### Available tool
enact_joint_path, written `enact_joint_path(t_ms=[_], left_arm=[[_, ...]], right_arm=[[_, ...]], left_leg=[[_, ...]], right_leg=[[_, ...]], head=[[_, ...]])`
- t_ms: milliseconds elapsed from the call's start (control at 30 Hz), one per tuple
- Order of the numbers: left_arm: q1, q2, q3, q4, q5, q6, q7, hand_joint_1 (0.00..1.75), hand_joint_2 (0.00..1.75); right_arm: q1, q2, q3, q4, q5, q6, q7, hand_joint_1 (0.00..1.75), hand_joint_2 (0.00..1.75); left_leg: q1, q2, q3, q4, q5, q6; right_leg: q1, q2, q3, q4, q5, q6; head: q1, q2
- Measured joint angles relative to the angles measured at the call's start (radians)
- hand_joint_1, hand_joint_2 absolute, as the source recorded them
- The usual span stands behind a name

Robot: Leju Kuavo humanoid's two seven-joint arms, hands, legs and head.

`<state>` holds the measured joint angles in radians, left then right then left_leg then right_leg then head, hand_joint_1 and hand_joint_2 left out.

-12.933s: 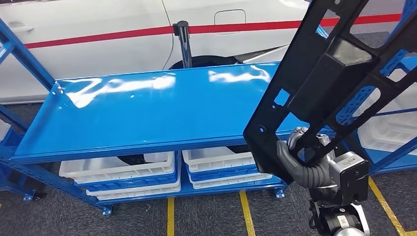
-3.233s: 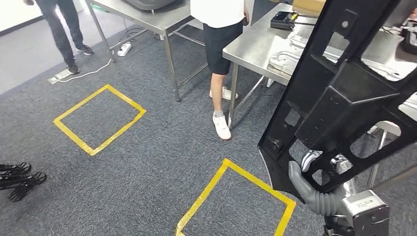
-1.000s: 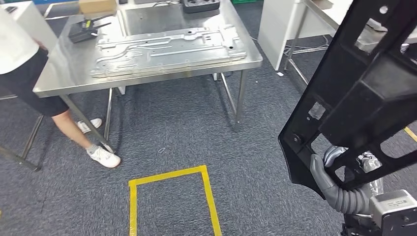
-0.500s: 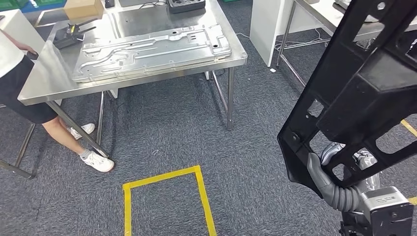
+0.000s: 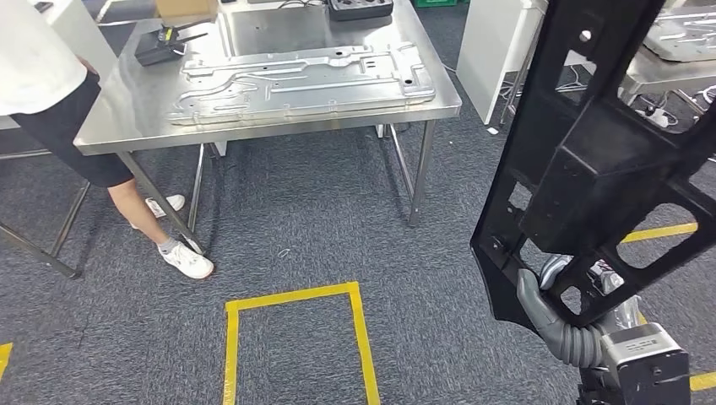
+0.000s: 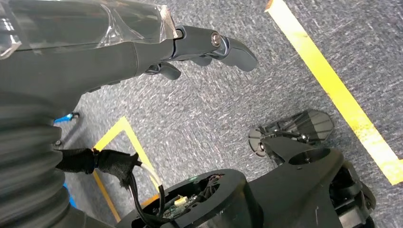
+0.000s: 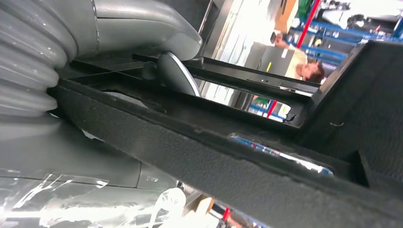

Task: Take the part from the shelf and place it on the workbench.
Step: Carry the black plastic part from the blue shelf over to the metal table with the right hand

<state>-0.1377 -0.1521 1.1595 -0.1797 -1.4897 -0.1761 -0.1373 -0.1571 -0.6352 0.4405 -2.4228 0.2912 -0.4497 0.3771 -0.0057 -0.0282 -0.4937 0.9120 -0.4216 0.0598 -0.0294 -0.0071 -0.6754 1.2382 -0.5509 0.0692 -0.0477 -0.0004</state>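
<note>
While my right hand (image 5: pixel 564 291) grips the black part (image 5: pixel 608 160) by its lower frame, holding it upright and well short of the workbench (image 5: pixel 118 131), I judge I'm in the carry step. My left hand (image 6: pixel 142 52) hangs by my side, fingers loosely extended, holding nothing. Next I'd close on the workbench, where a metal panel (image 5: pixel 295 80) already lies and a person (image 5: pixel 51 93) stands at its left end.

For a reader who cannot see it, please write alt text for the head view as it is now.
The robot's right hand holds a large black frame-like part upright at the right of the view, above grey carpet. Ahead stands a steel workbench bearing a long pressed metal panel; a person stands at its left end. Yellow tape marks a rectangle on the floor.
</note>
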Motion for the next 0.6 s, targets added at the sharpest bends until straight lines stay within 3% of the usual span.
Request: enact_joint_path(t_ms=[33, 100, 167, 233, 300, 333, 400, 467, 500, 533, 600], left_arm=[[-0.001, 0.000, 0.001, 0.000, 0.000, 0.000, 0.005, 0.00, 1.75], [-0.006, 0.000, 0.003, 0.000, 0.000, -0.001, 0.016, 0.00, 1.75], [-0.011, 0.000, 0.004, 0.000, -0.001, -0.001, 0.024, 0.00, 1.75], [-0.013, 0.000, 0.005, 0.000, -0.001, -0.001, 0.029, 0.00, 1.75], [-0.013, 0.000, 0.005, 0.000, 0.001, -0.001, 0.032, 0.00, 1.75], [-0.014, 0.000, 0.006, 0.000, 0.003, -0.003, 0.032, 0.00, 1.75], [-0.019, 0.000, 0.008, 0.000, 0.009, -0.012, 0.028, 0.00, 1.75], [-0.025, 0.000, 0.014, 0.000, 0.012, -0.026, 0.020, 0.00, 1.75], [-0.026, 0.000, 0.017, 0.000, 0.012, -0.029, 0.017, 0.00, 1.75], [-0.025, 0.000, 0.019, 0.000, 0.011, -0.031, 0.014, 0.00, 1.75], [-0.018, 0.001, 0.022, 0.000, 0.009, -0.031, 0.008, 0.00, 1.75]], right_arm=[[-0.001, 0.000, 0.002, 0.001, 0.000, 0.001, 0.000, 1.75, 1.75], [-0.001, 0.000, 0.004, 0.001, 0.002, 0.001, 0.002, 1.75, 1.75], [0.000, -0.001, 0.006, 0.001, 0.005, -0.003, 0.003, 1.75, 1.75], [0.001, -0.001, 0.008, 0.001, 0.008, -0.008, 0.001, 1.75, 1.75], [0.000, -0.001, 0.009, 0.001, 0.011, -0.010, 0.000, 1.75, 1.75], [0.001, -0.001, 0.009, 0.000, 0.011, -0.010, -0.001, 1.75, 1.75], [0.002, -0.001, 0.010, 0.000, 0.011, -0.010, 0.000, 1.75, 1.75], [0.000, -0.001, 0.010, 0.000, 0.011, -0.006, 0.000, 1.75, 1.75], [-0.002, -0.001, 0.011, 0.000, 0.011, -0.004, 0.000, 1.75, 1.75], [-0.004, -0.001, 0.012, 0.000, 0.010, -0.002, 0.000, 1.75, 1.75], [-0.009, 0.000, 0.014, 0.000, 0.008, -0.001, 0.000, 1.75, 1.75]], left_leg=[[0.002, -0.010, 0.000, 0.004, -0.002, -0.003], [0.004, -0.028, -0.007, 0.023, -0.011, -0.015], [0.003, -0.041, -0.022, 0.040, -0.018, -0.027], [0.005, -0.051, -0.031, 0.044, -0.019, -0.034], [0.007, -0.035, -0.043, 0.069, -0.034, -0.040], [0.008, -0.019, -0.060, 0.109, -0.057, -0.045], [0.008, 0.010, -0.120, 0.244, -0.119, -0.052], [0.008, 0.016, -0.165, 0.344, -0.149, -0.052], [0.008, 0.017, -0.164, 0.341, -0.138, -0.050], [0.007, 0.017, -0.143, 0.296, -0.110, -0.045], [0.001, 0.018, -0.076, 0.149, -0.047, -0.026]], right_leg=[[-0.004, 0.004, 0.026, -0.048, 0.031, 0.004], [-0.013, 0.040, 0.094, -0.182, 0.084, 0.011], [-0.017, 0.070, 0.121, -0.243, 0.094, 0.003], [-0.015, 0.063, 0.118, -0.243, 0.090, -0.014], [-0.014, 0.050, 0.118, -0.244, 0.092, -0.025], [-0.014, 0.044, 0.118, -0.245, 0.093, -0.030], [-0.012, 0.034, 0.117, -0.245, 0.093, -0.035], [-0.010, 0.027, 0.117, -0.245, 0.092, -0.036], [-0.010, 0.024, 0.117, -0.245, 0.092, -0.036], [-0.009, 0.023, 0.118, -0.245, 0.091, -0.036], [-0.007, 0.022, 0.121, -0.246, 0.089, -0.034]], head=[[0.000, 0.000], [0.000, 0.000], [0.000, 0.000], [-0.001, 0.000], [-0.001, 0.000], [-0.002, 0.000], [-0.003, 0.000], [-0.003, 0.000], [-0.003, 0.000], [-0.003, 0.000], [-0.003, 0.000]])
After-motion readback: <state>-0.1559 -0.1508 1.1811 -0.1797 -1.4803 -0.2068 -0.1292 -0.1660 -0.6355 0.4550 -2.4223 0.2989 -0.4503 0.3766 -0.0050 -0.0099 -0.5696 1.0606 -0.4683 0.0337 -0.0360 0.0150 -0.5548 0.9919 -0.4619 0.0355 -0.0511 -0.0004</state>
